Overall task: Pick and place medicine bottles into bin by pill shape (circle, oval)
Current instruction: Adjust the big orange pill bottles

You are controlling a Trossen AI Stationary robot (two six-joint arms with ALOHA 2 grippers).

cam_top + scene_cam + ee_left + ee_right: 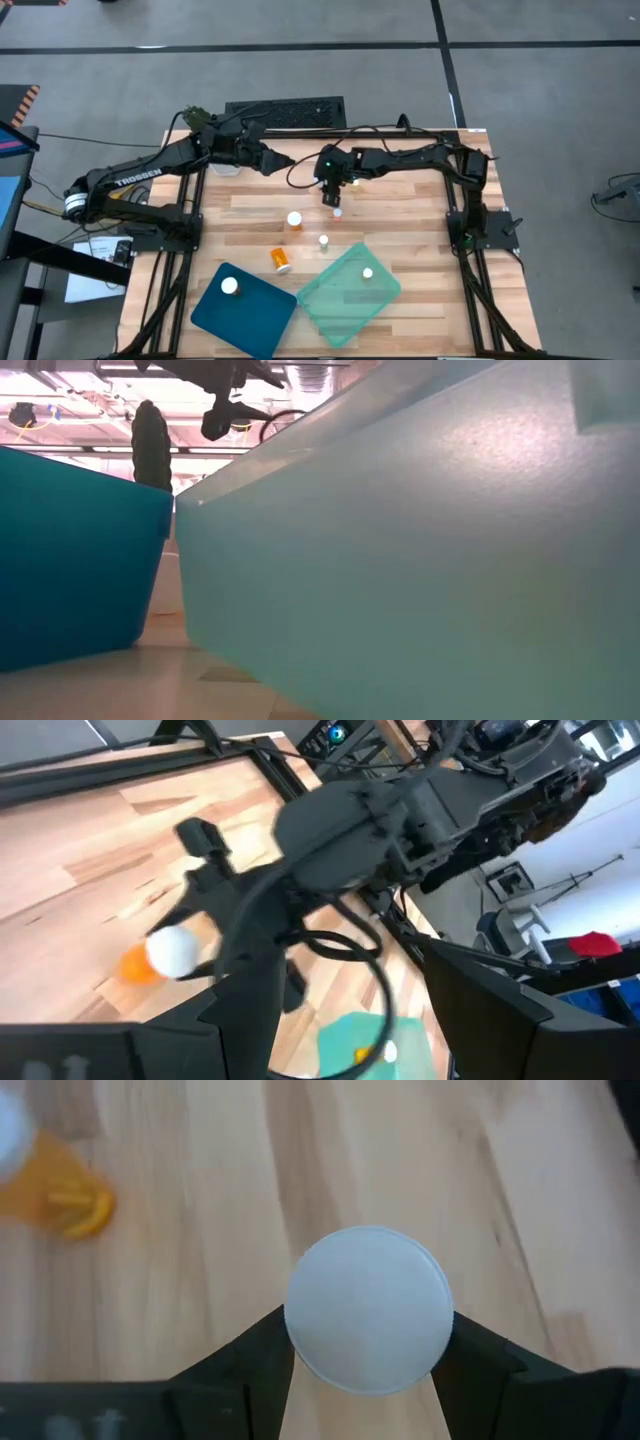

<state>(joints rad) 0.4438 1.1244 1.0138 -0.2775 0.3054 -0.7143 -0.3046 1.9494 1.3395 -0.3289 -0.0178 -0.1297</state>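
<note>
Right wrist view: right pincer pinches a white-capped medicine bottle above the table.

The right arm crosses the wooden table — a white-capped orange bottle lies in front of it.

Bare table lies right of the right pincer. Three bottles and both trays crowd the space before it.
</note>
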